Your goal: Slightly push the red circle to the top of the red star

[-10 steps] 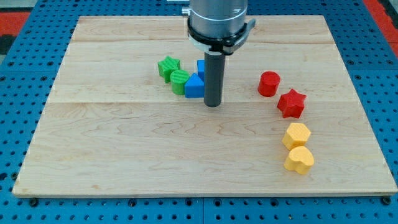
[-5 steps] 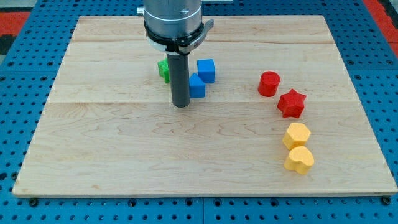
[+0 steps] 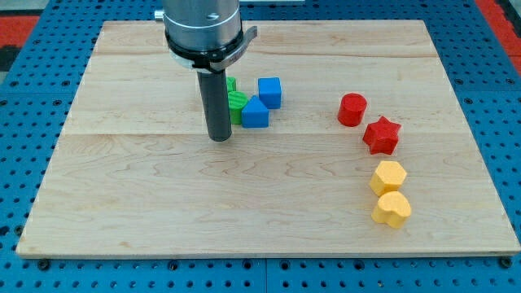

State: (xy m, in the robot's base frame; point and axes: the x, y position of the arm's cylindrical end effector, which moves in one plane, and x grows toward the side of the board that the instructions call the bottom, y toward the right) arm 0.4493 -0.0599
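I have no jaws to open or close, only a straight dark rod, and my tip (image 3: 219,138) rests on the wooden board (image 3: 163,212) left of centre, in the middle band of its depth. Just to the right of my rod sits a small cluster: a green block (image 3: 236,104), partly hidden behind the rod so its shape is hard to make out, touches a blue block (image 3: 255,113) with a peaked, roughly triangular top, and a blue cube (image 3: 269,92) stands just beyond and to the right of that one. My tip is just beside the green block, on its left and slightly nearer side; I cannot tell whether it touches.

The red circle (image 3: 352,109) lies well apart from my tip, off to the right at about the same depth as the blue pieces. The red star (image 3: 382,135) sits just beside it, to its right and a little nearer, the two close together but with a thin gap showing between them. So the circle lies just to the left of the star and a little farther off, not straight beyond it.

Nearer still, below the star, a yellow hexagon-like block (image 3: 388,177) and a yellow heart-like block (image 3: 392,209) sit touching one another in a short line running toward the near edge
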